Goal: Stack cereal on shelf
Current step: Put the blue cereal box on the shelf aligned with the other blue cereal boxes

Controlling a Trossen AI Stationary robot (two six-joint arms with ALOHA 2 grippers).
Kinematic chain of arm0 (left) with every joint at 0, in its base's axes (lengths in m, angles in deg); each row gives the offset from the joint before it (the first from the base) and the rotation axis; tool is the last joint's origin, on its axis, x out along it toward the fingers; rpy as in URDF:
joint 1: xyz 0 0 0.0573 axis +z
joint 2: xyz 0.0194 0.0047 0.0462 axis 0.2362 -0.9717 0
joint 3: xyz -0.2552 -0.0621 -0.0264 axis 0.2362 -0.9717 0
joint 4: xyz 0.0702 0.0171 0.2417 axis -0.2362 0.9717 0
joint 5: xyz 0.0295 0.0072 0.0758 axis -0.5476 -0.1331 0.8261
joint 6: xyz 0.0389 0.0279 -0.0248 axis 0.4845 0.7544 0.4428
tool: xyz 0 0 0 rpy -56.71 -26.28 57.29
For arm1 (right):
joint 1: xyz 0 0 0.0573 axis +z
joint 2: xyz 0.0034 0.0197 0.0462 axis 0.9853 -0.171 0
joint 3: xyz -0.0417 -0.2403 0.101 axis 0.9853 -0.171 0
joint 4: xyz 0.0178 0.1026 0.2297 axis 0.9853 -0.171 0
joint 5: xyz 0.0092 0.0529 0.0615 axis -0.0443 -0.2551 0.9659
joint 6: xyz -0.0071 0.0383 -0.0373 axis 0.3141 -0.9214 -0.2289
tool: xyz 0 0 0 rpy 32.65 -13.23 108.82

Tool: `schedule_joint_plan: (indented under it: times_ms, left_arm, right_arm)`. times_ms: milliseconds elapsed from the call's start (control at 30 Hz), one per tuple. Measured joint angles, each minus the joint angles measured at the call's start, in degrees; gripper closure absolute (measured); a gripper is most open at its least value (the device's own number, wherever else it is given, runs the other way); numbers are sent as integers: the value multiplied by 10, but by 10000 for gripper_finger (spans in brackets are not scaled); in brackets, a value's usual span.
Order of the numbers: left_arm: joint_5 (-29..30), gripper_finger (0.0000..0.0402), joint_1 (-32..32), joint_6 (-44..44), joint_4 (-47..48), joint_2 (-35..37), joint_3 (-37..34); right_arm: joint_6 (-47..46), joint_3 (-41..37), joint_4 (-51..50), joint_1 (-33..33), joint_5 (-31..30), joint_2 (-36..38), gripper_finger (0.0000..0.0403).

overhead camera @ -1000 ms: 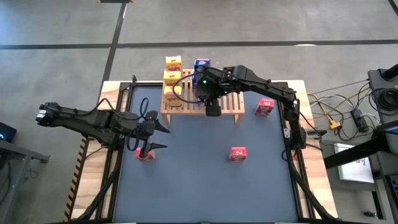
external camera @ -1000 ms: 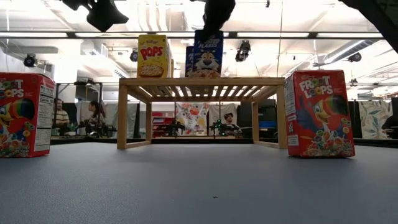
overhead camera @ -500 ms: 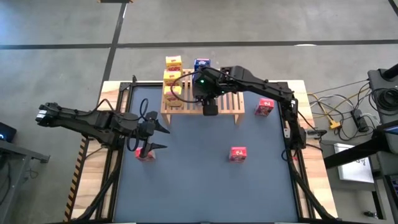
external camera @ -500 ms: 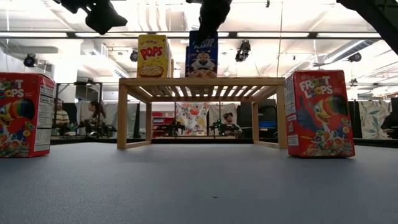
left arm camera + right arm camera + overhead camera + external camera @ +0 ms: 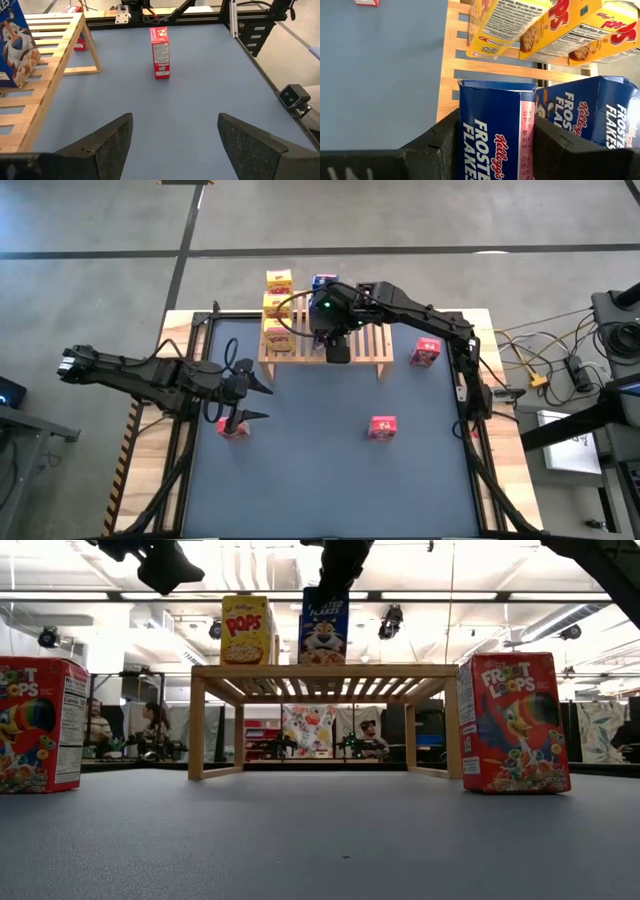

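Note:
The wooden shelf (image 5: 360, 345) stands at the table's far side. Three yellow cereal boxes (image 5: 276, 306) stand in a row on its left part (image 5: 247, 630). One blue box (image 5: 590, 117) stands on the slats behind. My right gripper (image 5: 335, 340) is shut on a second blue box (image 5: 325, 628), upright over the shelf's middle. Three red boxes stand on the table: left (image 5: 232, 428), middle right (image 5: 382, 427), and beside the shelf's right leg (image 5: 425, 352). My left gripper (image 5: 175, 145) hangs open above the table's left side. My right gripper pinches the blue box's upper end (image 5: 495, 107) between its two fingers (image 5: 445, 142), one on each broad face. It comes slanting down from above. The box stands upright, its bottom edge (image 5: 322, 662) level with the shelf's top; whether it rests there I cannot tell.
The shelf's right half (image 5: 375, 340) has bare slats. Open blue table surface (image 5: 320, 470) lies in front of the shelf. Black frame rails (image 5: 470, 395) run along the table's left and right sides. People sit in the room beyond the table.
My right gripper has moved slightly, and the blue box in it has stayed upright. The box has shifted a little toward the table's left, in front of the other blue box.

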Motion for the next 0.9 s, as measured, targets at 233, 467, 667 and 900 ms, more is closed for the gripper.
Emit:
schedule_joint_plan:
  times_ms: [233, 467, 667, 900]
  left_arm:
    - [0, 126, 0, 1, 0, 0, 0]
    - [0, 126, 0, 1, -1, 0, 0]
    - [0, 126, 0, 1, -2, 0, 0]
    - [0, 126, 0, 1, -3, 0, 0]
  right_arm:
    - [-7, 0, 0, 0, 1, 0, 232]
    - [-10, 0, 0, 0, 14, 1, 218]
    - [-17, 0, 0, 0, 9, 1, 182]
    - [-16, 0, -5, 0, -13, 3, 164]
